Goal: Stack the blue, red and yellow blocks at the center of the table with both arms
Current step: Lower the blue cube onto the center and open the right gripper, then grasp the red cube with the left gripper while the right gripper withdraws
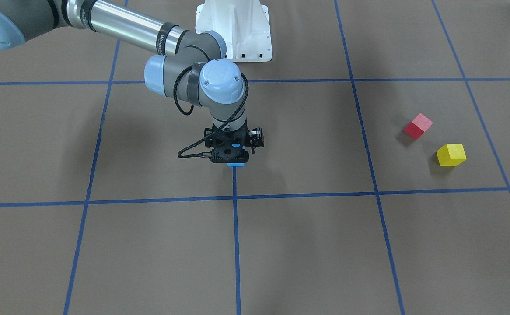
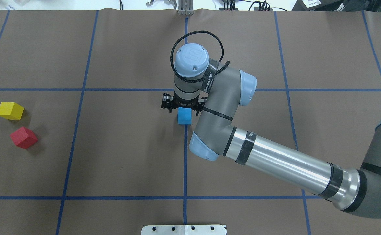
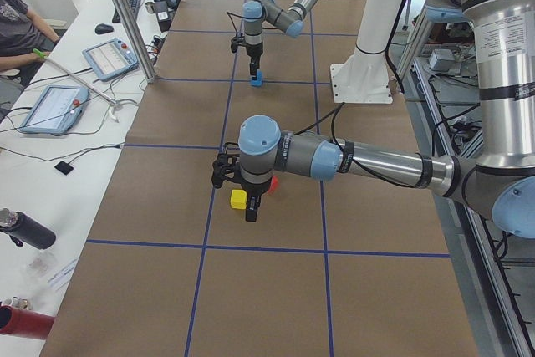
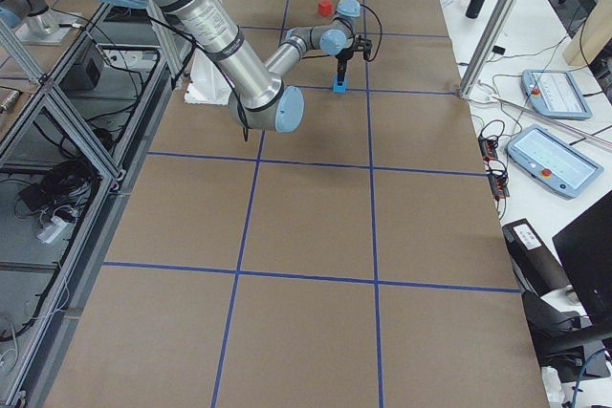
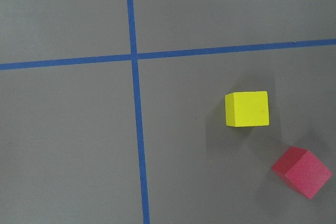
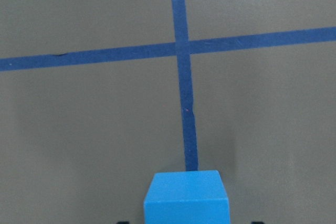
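The blue block (image 2: 184, 116) sits on the table at the centre, on a blue tape line. It fills the bottom of the right wrist view (image 6: 186, 198). My right gripper (image 2: 183, 109) points straight down over it, lowered around it in the front view (image 1: 235, 157). Its fingertips show just outside the block's sides, apart from it, so it is open. The red block (image 2: 24, 137) and the yellow block (image 2: 10, 110) lie close together at the table's left end. The left wrist view shows yellow (image 5: 247, 108) and red (image 5: 302, 171) from above. My left gripper (image 3: 251, 211) hangs beside them; I cannot tell whether it is open or shut.
Blue tape lines (image 2: 185, 163) divide the brown table into squares. The white robot base (image 1: 233, 30) stands at the robot's edge. A desk with tablets (image 3: 54, 106) and a metal post (image 3: 125, 18) run along the far side, where a person sits.
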Robot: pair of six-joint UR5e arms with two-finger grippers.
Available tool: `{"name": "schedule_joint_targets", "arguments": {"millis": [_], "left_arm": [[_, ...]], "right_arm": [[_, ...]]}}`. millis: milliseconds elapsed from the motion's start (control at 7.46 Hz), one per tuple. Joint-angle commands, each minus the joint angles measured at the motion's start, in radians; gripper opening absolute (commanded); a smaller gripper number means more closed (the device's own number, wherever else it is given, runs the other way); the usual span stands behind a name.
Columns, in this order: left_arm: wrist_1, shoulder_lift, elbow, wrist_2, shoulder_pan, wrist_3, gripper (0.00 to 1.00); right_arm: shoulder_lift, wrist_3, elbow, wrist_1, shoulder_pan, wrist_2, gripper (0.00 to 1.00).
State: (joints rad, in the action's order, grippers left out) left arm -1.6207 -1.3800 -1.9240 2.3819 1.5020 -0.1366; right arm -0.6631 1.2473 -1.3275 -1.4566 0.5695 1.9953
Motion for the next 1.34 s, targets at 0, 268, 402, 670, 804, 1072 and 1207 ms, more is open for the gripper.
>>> {"name": "schedule_joint_targets", "arguments": {"millis": [0,268,402,670,804,1072,1207], "left_arm": [[-0.127,-0.005,0.019,-0.010,-0.136,-0.271,1.00],[-0.368,-0.025,0.077,-0.181,-0.364,-0.705,0.99],[-0.380,-0.063,0.092,-0.254,-0.481,-0.874,0.99],[-0.392,-0.085,0.086,-0.268,-0.572,-1.186,1.00],[-0.422,-0.085,0.094,-0.274,-0.610,-1.266,1.00],[-0.426,-0.088,0.109,-0.277,-0.653,-1.338,1.00],[-0.427,-0.103,0.135,-0.277,-0.658,-1.335,0.99]], "right_arm": [[-0.070,0.000,-0.171,-0.089,0.065,0.068,1.00],[-0.337,-0.043,-0.458,-0.085,0.127,0.085,1.00],[-0.408,-0.099,-0.493,-0.084,0.166,0.129,1.00],[-0.504,-0.173,-0.531,-0.082,0.222,0.158,1.00],[-0.510,-0.177,-0.529,-0.082,0.222,0.158,1.00],[-0.513,-0.177,-0.527,-0.080,0.222,0.157,1.00],[-0.517,-0.177,-0.524,-0.080,0.222,0.152,1.00]]}}
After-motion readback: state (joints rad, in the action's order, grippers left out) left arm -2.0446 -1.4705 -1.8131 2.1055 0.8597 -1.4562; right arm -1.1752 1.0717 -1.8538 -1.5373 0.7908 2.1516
